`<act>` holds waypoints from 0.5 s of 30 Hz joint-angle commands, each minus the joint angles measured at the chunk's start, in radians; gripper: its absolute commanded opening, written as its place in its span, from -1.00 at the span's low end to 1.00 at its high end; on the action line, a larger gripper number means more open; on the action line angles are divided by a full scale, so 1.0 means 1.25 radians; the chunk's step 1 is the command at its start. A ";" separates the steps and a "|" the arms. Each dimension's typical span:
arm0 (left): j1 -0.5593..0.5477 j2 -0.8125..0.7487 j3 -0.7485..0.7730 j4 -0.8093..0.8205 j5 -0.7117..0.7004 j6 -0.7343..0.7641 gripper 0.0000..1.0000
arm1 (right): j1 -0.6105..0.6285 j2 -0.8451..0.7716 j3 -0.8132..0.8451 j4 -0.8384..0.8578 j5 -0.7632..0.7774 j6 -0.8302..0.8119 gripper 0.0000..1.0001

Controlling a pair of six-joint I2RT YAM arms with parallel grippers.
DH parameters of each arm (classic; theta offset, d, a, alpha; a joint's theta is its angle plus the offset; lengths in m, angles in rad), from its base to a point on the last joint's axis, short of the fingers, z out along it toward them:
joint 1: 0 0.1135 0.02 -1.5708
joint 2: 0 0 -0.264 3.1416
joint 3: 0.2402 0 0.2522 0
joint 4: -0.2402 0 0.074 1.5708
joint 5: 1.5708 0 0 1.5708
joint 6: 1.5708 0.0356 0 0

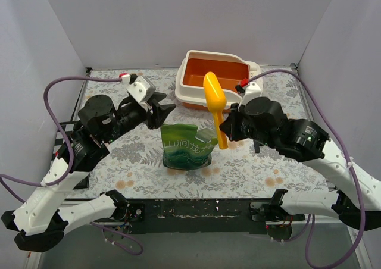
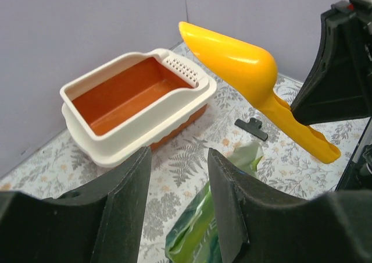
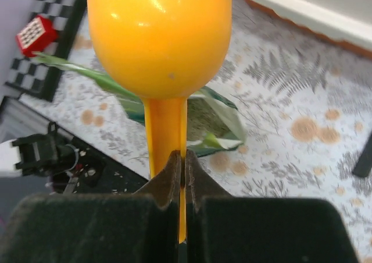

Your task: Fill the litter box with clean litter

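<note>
Right tool (image 1: 224,130) clamped narrow on the handle of the yellow-orange scoop (image 1: 214,95). The scoop is held in the air just right of the green bag (image 1: 186,147), bowl end away from it. Left tool (image 1: 162,110) part open, nothing in it, raised just left of the bag. Bag stands open on the counter (image 1: 119,162). Litter box (image 1: 196,77) sits behind the bag, slightly right, apart from it, orange floor showing. Pale grainy patch inside the bag's mouth looks like clean litter (image 3: 203,120).
</note>
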 commanded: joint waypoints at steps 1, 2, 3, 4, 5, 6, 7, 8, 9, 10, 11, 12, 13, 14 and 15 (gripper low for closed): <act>0.003 0.049 0.089 0.020 0.085 0.052 -0.13 | -0.002 0.065 0.177 -0.043 -0.210 -0.193 -0.97; 0.003 0.066 0.108 0.017 0.105 0.052 -0.13 | -0.002 0.079 0.208 -0.053 -0.250 -0.206 -0.97; 0.003 0.078 0.120 0.017 0.130 0.053 -0.12 | -0.004 0.089 0.229 -0.061 -0.291 -0.216 -0.97; 0.003 0.096 0.137 0.015 0.148 0.059 -0.11 | -0.005 0.092 0.238 -0.063 -0.323 -0.225 -0.97; 0.003 0.110 0.152 0.009 0.163 0.063 -0.10 | -0.006 0.090 0.239 -0.060 -0.362 -0.232 -0.97; 0.003 0.125 0.172 0.000 0.171 0.067 -0.10 | -0.009 0.086 0.239 -0.061 -0.377 -0.233 -0.97; 0.004 0.142 0.186 -0.002 0.183 0.075 -0.10 | -0.010 0.081 0.237 -0.065 -0.389 -0.235 -0.97; 0.004 0.151 0.194 -0.001 0.199 0.085 -0.10 | -0.013 0.070 0.233 -0.064 -0.405 -0.237 -0.97; 0.004 0.157 0.202 -0.001 0.206 0.094 -0.10 | -0.017 0.062 0.229 -0.067 -0.416 -0.237 -0.97; 0.006 0.166 0.210 -0.002 0.212 0.102 -0.10 | -0.021 0.052 0.227 -0.069 -0.427 -0.237 -0.97; 0.012 0.175 0.215 -0.008 0.223 0.112 -0.08 | -0.025 0.045 0.229 -0.076 -0.438 -0.235 -0.97; 0.021 0.185 0.223 -0.014 0.239 0.118 -0.07 | -0.026 0.036 0.233 -0.085 -0.441 -0.235 -0.97; 0.037 0.192 0.227 -0.021 0.267 0.122 -0.07 | -0.028 0.027 0.235 -0.097 -0.438 -0.234 -0.97; 0.052 0.198 0.226 -0.021 0.300 0.126 -0.06 | -0.029 0.020 0.240 -0.109 -0.436 -0.236 -0.97; 0.074 0.200 0.216 -0.013 0.349 0.123 -0.06 | -0.029 0.010 0.244 -0.121 -0.429 -0.232 -0.97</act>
